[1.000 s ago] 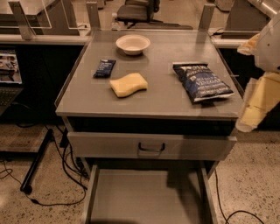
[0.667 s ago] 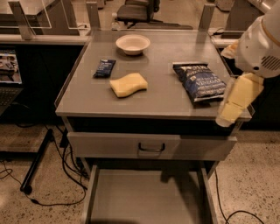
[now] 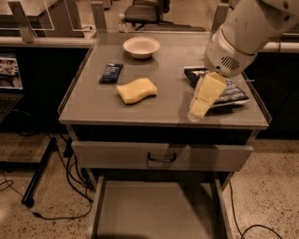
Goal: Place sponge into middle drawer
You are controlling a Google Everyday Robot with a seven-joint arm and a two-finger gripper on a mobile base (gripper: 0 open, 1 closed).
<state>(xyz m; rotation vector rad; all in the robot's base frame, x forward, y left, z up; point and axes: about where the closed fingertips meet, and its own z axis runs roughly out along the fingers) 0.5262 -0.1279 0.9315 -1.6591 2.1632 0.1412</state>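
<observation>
This looks like an office or robotics lab workspace, not a home. The gripper (image 3: 202, 100) hangs over the near right part of a plain grey metal cabinet (image 3: 163, 105). Below the gripper are a grey drawer front (image 3: 117, 156) with a black handle and, lower still, the middle drawer (image 3: 154, 214) pulled open, all utilitarian steel. The floor (image 3: 266, 186) to the gripper's lower right is speckled terrazzo, the kind laid in commercial buildings. Loose black cables (image 3: 74, 172) trail down to its lower left. Far to its left a lit screen (image 3: 10, 71) stands at a dark desk. Beyond the gripper, past the cabinet's far edge, stands a rolling office chair (image 3: 147, 10).
</observation>
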